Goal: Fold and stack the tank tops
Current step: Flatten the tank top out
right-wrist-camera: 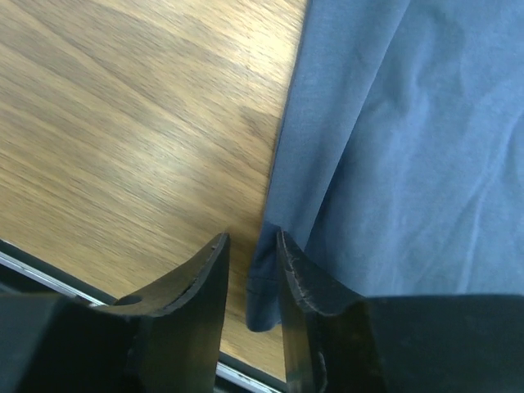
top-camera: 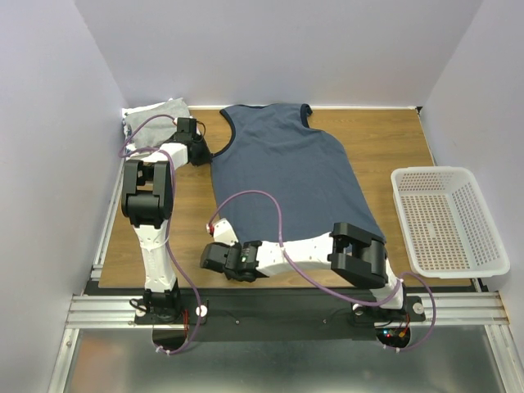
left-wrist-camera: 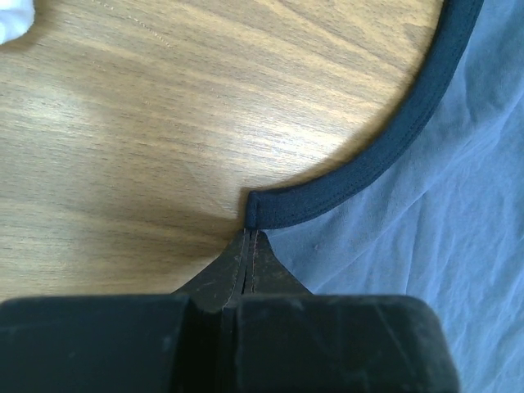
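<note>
On the table, the slate-blue tank top lies spread flat. Only the overhead view shows the light grey top and basket. Close up, left jaws pinch its armhole trim; right jaws stand parted astride its hem.

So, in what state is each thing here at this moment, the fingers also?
slate-blue tank top: spread flat on the table, not yet folded.
light grey tank top: folded in the far left corner.
white mesh basket: upright at the right, nothing in it.
left fingers: shut, tips at the blue top's dark armhole trim.
right fingers: open, astride the blue top's near hem corner.
</note>
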Robot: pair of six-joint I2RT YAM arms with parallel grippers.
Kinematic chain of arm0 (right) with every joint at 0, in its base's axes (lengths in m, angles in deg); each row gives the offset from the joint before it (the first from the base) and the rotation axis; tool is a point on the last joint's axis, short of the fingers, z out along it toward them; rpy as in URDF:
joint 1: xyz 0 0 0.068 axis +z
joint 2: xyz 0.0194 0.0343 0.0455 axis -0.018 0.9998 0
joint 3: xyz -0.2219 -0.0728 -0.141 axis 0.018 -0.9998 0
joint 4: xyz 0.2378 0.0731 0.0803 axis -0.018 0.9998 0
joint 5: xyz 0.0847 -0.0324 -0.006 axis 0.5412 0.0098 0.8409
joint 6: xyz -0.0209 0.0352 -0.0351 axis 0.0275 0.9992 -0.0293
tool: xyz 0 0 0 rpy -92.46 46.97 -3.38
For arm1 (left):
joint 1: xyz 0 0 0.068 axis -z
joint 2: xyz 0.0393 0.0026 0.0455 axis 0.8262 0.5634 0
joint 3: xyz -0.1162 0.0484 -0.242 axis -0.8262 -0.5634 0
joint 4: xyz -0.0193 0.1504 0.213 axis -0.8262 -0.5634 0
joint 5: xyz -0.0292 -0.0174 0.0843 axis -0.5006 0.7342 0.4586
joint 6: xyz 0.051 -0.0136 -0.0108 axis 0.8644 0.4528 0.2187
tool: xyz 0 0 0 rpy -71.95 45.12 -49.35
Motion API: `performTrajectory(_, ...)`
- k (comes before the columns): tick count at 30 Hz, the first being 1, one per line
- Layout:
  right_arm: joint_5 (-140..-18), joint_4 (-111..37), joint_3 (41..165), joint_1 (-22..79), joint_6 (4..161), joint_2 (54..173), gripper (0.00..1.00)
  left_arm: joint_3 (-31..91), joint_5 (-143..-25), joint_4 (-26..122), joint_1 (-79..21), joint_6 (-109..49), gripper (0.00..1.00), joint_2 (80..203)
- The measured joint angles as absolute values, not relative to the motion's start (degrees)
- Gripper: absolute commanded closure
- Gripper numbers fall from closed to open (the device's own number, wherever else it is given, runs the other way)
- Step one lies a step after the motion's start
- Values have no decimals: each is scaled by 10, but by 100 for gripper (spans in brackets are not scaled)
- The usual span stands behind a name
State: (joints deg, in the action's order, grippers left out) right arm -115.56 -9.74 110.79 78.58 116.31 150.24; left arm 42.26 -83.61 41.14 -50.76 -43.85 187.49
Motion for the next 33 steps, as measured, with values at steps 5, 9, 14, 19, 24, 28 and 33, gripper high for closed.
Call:
performTrajectory(5, -1155, -95, 1090, 786, 1166, 1487, 59, 425, -830, 406, -506, -439, 100, 1875)
performTrajectory(9, -1155, -90, 1090, 788, 1166, 1474, 58, 429, -827, 401, -506, -439, 100, 1876)
performTrajectory(14, -1155, -88, 1090, 794, 1165, 1463, 58, 434, -825, 399, -506, -439, 100, 1879)
performTrajectory(19, -1154, -81, 1090, 797, 1165, 1463, 57, 438, -825, 399, -506, -439, 100, 1882)
performTrajectory(24, -1155, -74, 1093, 797, 1164, 1463, 56, 441, -824, 399, -506, -438, 100, 1884)
performTrajectory(28, -1158, -61, 1112, 804, 1161, 1464, 57, 441, -821, 399, -506, -438, 100, 1884)
performTrajectory(33, -1168, -53, 1164, 825, 1158, 1482, 57, 441, -817, 399, -506, -438, 100, 1884)
